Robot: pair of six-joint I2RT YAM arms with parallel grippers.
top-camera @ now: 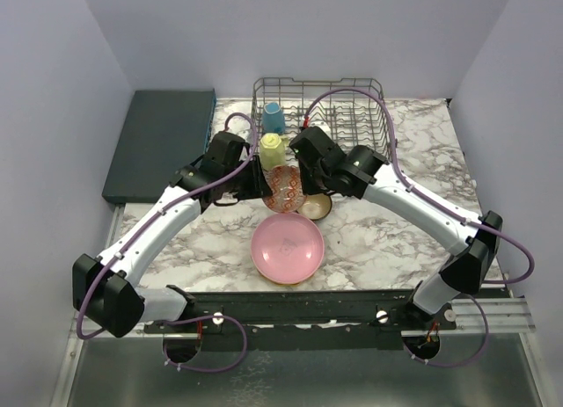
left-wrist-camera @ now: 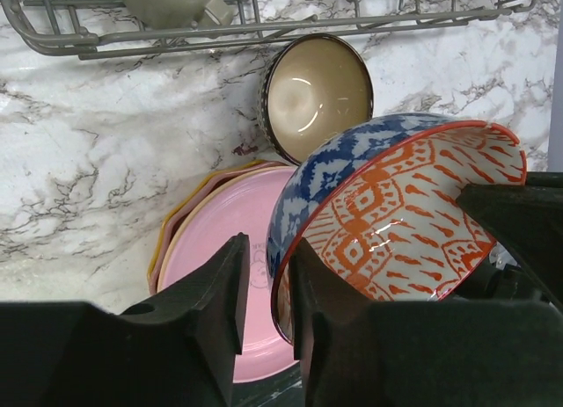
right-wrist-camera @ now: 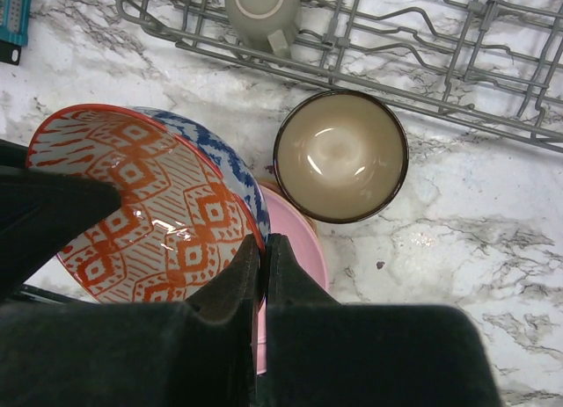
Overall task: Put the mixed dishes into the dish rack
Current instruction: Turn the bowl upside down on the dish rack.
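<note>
Two tools meet at the patterned bowl, near the front of the dish rack.
The right tool is pinched tight on the bowl's rim and holds it tilted on edge above the worktop. The left tool straddles the opposite rim, its jaws narrowly apart with a gap on one side. Below lie the pink plate and the brown bowl, and a blue mug stands in the rack.

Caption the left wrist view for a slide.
Left gripper straddles rim of patterned bowl; pink plate, brown bowl, dish rack beyond.
</note>
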